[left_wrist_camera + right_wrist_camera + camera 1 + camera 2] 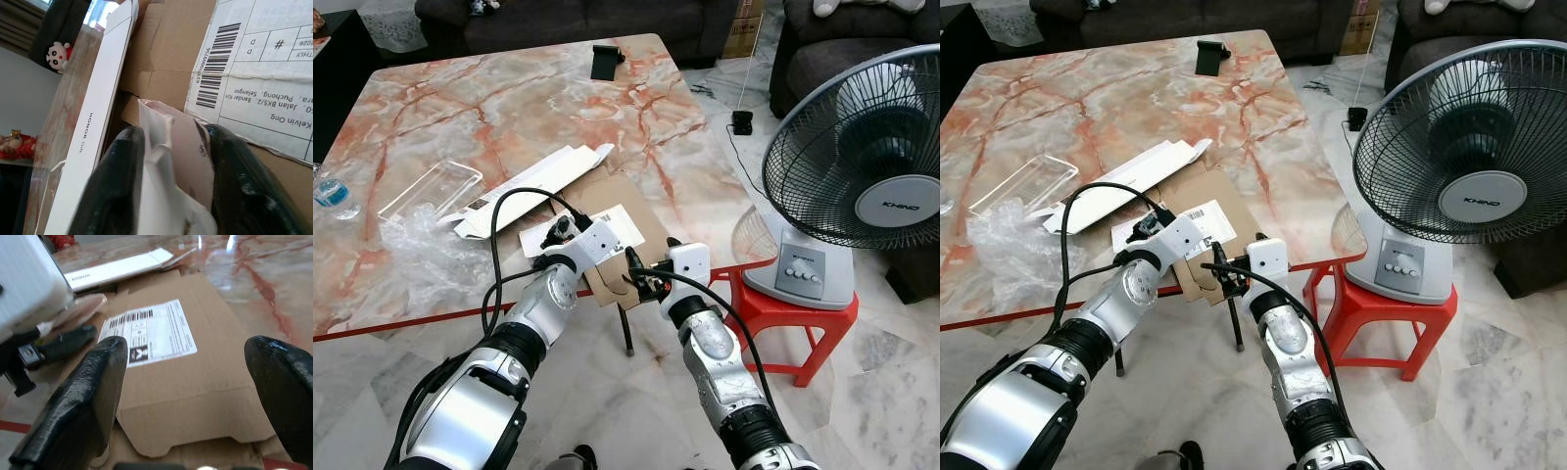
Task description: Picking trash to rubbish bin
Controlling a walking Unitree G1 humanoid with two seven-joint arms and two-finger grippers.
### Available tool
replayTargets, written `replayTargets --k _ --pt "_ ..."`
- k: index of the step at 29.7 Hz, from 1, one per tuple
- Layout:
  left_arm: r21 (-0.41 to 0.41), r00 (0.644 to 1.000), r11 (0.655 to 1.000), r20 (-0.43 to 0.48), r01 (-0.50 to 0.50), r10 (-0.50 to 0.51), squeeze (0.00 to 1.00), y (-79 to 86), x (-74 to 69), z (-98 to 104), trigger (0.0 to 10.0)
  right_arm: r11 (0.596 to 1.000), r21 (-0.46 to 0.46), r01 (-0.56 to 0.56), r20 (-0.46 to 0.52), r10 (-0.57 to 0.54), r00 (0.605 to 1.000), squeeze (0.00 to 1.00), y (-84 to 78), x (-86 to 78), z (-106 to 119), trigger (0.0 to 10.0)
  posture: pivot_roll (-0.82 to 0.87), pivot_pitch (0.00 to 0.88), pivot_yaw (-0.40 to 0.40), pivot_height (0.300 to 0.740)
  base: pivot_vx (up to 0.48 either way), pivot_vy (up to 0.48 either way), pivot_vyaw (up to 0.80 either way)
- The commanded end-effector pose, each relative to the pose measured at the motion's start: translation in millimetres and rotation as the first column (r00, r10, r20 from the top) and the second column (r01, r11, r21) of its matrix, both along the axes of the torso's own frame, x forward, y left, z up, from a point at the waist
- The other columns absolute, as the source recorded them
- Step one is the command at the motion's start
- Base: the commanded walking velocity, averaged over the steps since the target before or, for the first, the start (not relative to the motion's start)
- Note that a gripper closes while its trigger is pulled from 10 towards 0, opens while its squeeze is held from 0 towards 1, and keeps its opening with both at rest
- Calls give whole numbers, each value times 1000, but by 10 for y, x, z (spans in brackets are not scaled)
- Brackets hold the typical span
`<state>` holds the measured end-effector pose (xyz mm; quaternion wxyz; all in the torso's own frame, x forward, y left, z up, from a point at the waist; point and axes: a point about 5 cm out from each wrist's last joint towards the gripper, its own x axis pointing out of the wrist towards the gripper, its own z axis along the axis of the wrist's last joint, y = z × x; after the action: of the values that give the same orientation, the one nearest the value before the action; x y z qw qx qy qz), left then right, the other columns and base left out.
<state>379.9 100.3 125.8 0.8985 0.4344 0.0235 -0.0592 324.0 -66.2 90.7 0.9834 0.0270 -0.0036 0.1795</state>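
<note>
A flattened cardboard box (625,201) with a white shipping label (146,333) lies at the marble table's front edge (431,315). My left gripper (171,147) sits over the box's near left corner, shut on a crumpled white wrapper (168,176) pinched between its black fingers (112,181). My right gripper (188,382) hovers just off the table edge, facing the box's near flap. It is open wide, with nothing between its fingers. In the left eye view, the left gripper (560,233) and the right gripper (641,279) are close together.
A long white Honor box (533,186) lies left of the cardboard, beside a clear plastic tray (431,191), crumpled plastic film (421,257) and a water bottle (333,196). To the right, a fan (862,176) stands on a red stool (783,313). Sofas line the back.
</note>
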Motion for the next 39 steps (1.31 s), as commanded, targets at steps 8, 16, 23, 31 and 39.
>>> replayTargets --k 8,16,23,31,39 --pt "-10 993 999 117 34 -33 0 -59 11 188 0 1000 8 -2 24 2 1000 0 32 112 111 10000 38 75 59 740 0 0 0" --pt "-248 930 966 367 75 22 0 19 -60 527 10000 999 51 14 65 -17 998 0 39 231 280 10000 36 16 58 740 0 0 0" --pt "-502 927 863 349 61 137 0 188 -183 456 10000 993 113 41 108 -53 993 0 -12 317 442 10000 35 0 62 740 0 0 0" --pt "-617 919 787 318 15 232 0 475 -267 396 10000 992 125 34 151 -53 987 0 -16 367 571 10000 33 0 60 740 0 0 0" --pt "-612 918 789 341 52 203 0 534 -343 402 10000 991 126 39 163 -60 985 0 -41 366 581 10000 25 0 67 740 0 0 0"
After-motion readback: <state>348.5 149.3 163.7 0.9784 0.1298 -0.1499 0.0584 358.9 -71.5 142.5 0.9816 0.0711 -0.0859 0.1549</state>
